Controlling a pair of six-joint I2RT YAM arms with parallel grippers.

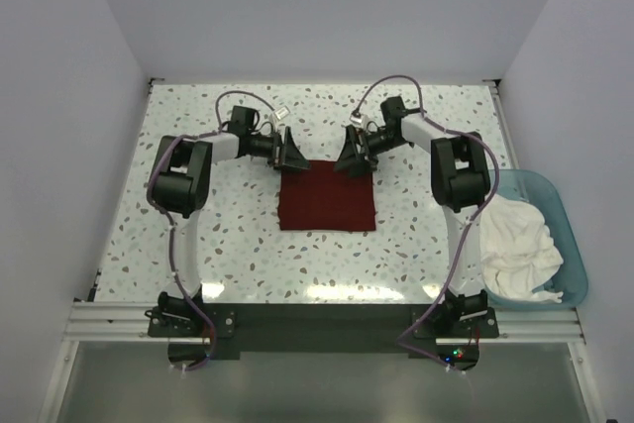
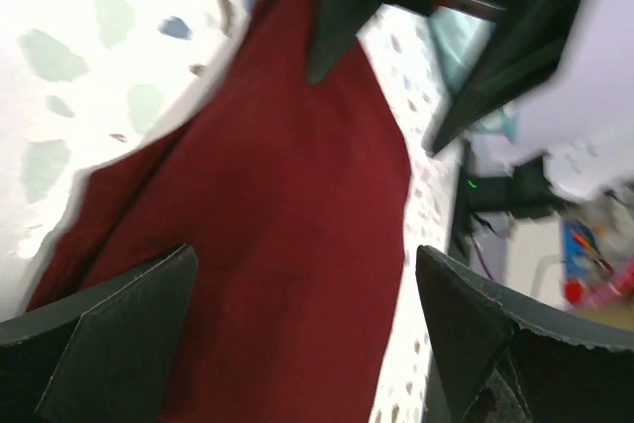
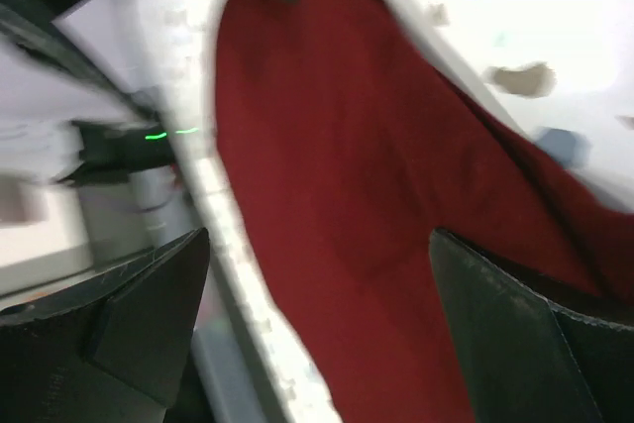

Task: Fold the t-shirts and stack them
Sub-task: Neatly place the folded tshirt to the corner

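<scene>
From above, I see the dark red t-shirt (image 1: pixel 327 195) lying flat in a square shape in the middle of the bench (image 1: pixel 198 235). My left fingers (image 1: pixel 293 154) are at its far left corner. My right fingers (image 1: pixel 349 156) are at its far right corner. Both pairs are spread wide apart. I cannot tell from here if they touch the cloth. The white t-shirt (image 1: pixel 515 245) sits in a crumpled heap in the blue tub (image 1: pixel 567 207). The tub stands at the right side of the bench, well apart from the red shirt.

In the left wrist view, my left fingers (image 2: pixel 109 344) are wide apart with nothing between them. The dark red t-shirt (image 2: pixel 287 225) fills the space under them. The speckled bench (image 2: pixel 89 47) shows on the left. The right fingers (image 2: pixel 342 7) show at the top, also over the red cloth.

In the right wrist view, my right fingers (image 3: pixel 129 334) are wide apart too, holding nothing. The dark red t-shirt (image 3: pixel 376 195) lies under them. This picture is blurry.
</scene>
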